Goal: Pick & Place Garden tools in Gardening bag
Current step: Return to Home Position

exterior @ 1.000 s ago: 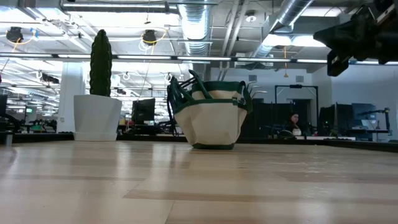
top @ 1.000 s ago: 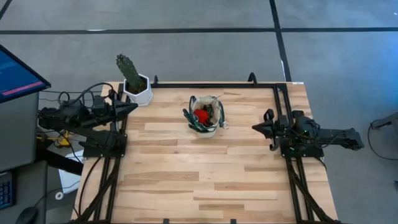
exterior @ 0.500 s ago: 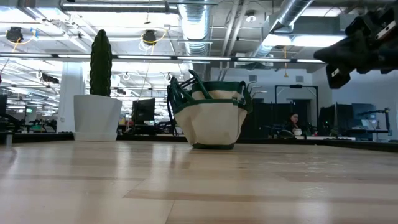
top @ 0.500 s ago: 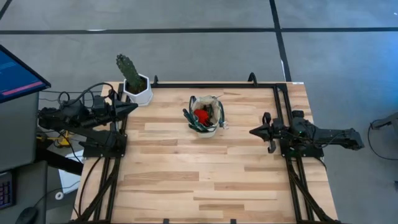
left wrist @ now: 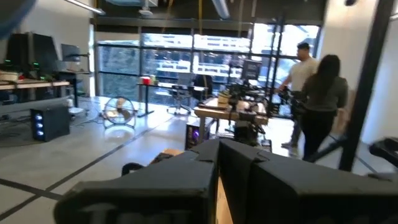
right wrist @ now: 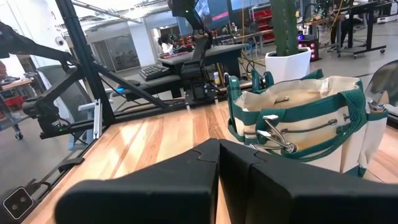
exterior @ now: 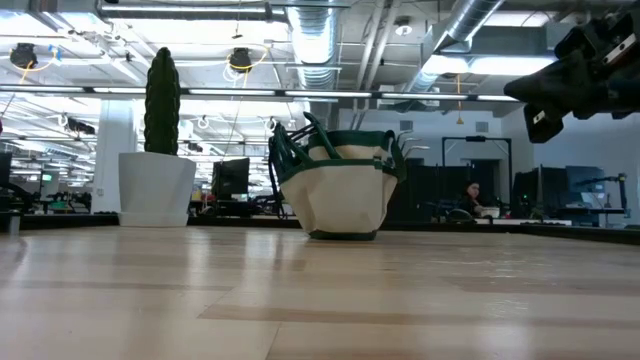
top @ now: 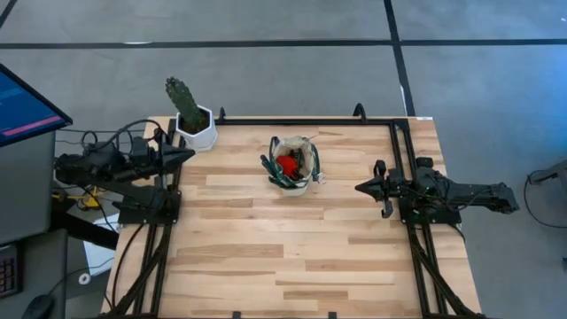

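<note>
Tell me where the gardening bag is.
In the high view, the gardening bag stands on the table, near the middle of its far edge, right of the potted cactus.

One gardening bag [top: 292,165], one potted cactus [top: 190,116], one table [top: 266,257], two hands: left hand [top: 187,152], right hand [top: 361,187].

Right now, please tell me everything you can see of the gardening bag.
The bag is a small beige canvas tote with dark green trim and straps. It stands upright, mouth open, on the wooden table, toward the far edge near the middle. A red item and green handles show inside; a metal garden tool sits in a side pocket. Nothing else touches it.
</note>
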Tool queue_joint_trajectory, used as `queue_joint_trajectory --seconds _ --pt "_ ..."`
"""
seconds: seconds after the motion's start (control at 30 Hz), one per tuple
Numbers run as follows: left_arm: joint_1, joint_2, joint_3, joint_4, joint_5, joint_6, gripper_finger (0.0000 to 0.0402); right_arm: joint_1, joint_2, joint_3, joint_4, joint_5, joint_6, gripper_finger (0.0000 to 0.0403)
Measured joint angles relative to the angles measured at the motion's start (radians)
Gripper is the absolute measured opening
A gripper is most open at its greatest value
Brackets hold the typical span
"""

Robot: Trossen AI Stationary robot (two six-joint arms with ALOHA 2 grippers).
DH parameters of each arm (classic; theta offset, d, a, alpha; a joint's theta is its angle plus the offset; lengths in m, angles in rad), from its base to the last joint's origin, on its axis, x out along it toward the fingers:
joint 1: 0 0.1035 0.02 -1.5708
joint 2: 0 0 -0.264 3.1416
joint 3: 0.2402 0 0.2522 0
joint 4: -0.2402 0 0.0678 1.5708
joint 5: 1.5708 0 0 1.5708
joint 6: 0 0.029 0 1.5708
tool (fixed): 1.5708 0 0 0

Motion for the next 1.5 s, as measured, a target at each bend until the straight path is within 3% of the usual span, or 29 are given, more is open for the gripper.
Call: queue_joint_trajectory --seconds 0.2,0.43,0.6,1.1,1.5 --pt "0.0 -0.146 0.0 -0.178 0.122 -0.085 0.0001 0.0 0.0 0.0 -0.001 0.001 0.0 0.0" --pt "0.0 -0.31 -0.004 -0.185 0.342 -0.008 0.0001 0.0 0.0 0.0 -0.001 0.001 0.0 0.0" --pt "0.0 -0.298 -0.063 -0.164 0.376 0.014 0.0001 0.001 0.001 0.0 -0.001 0.002 0.0 0.0" --pt "0.0 -0.313 -0.584 0.229 0.435 -0.086 0.0001 0.0 0.0 0.0 0.0 0.002 0.0 0.0" --pt "0.0 -0.287 -0.667 0.264 0.442 -0.086 0.0004 0.0 0.0 0.0 0.0 0.002 0.0 0.0"
